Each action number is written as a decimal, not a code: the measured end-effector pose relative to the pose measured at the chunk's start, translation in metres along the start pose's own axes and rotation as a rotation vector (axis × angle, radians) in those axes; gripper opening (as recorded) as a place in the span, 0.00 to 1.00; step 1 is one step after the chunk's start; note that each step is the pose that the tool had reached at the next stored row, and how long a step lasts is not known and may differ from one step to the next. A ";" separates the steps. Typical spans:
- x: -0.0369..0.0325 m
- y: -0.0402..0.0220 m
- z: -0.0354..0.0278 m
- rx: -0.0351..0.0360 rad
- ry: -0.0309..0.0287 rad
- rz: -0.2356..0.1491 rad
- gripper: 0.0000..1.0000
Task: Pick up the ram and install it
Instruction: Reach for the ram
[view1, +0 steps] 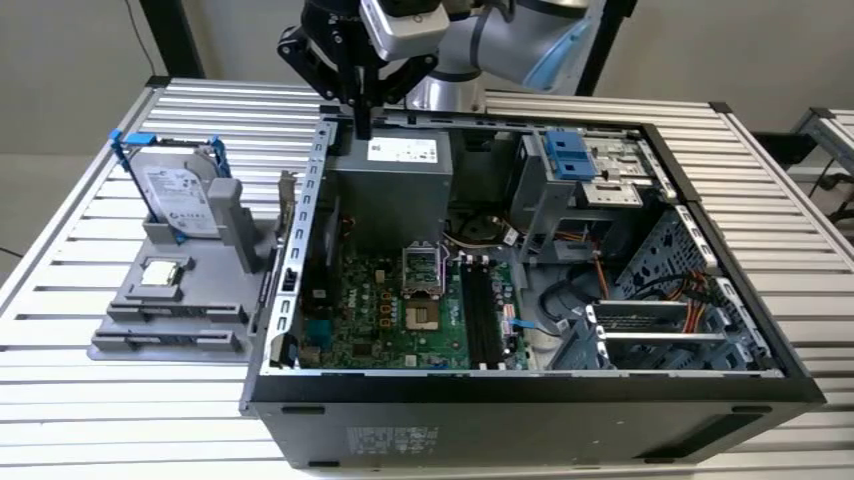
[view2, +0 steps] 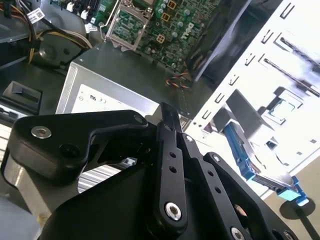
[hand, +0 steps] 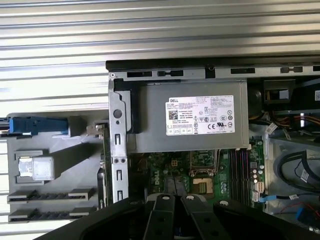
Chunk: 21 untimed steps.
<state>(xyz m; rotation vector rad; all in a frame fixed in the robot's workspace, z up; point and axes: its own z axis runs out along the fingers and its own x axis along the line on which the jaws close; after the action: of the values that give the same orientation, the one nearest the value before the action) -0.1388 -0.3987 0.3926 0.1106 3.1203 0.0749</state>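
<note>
The ram (view1: 286, 210) is a thin dark green stick standing on edge in the grey holder (view1: 174, 300), right beside the open computer case (view1: 534, 385); in the first wrist view the ram (hand: 103, 150) is a narrow green strip along the case wall. My gripper (view1: 360, 128) hangs above the case's back left corner, over the grey power supply (view1: 394, 170), apart from the ram. Its black fingers (view2: 167, 145) are shut together with nothing between them. The black memory slots (view1: 481, 310) lie on the green motherboard (view1: 387, 310). My gripper (hand: 173, 197) also sits at the picture's edge in the first wrist view.
The holder also carries a grey hard drive in a blue frame (view1: 171, 185) and a small silver processor chip (view1: 160, 272). Cables (view1: 574, 300), a drive cage (view1: 587, 170) and metal brackets crowd the case toward the exterior view's right. All stands on a slatted metal table (view1: 120, 400).
</note>
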 end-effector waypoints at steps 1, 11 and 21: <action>0.0008 -0.0001 0.0000 0.0000 0.0000 0.000 0.00; 0.0121 -0.0009 -0.0003 0.0000 0.0005 0.000 0.00; 0.0257 -0.0018 -0.0005 0.0001 0.0012 0.000 0.00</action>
<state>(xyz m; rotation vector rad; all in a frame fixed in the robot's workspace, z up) -0.1646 -0.3987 0.3926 0.1107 3.1215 0.0749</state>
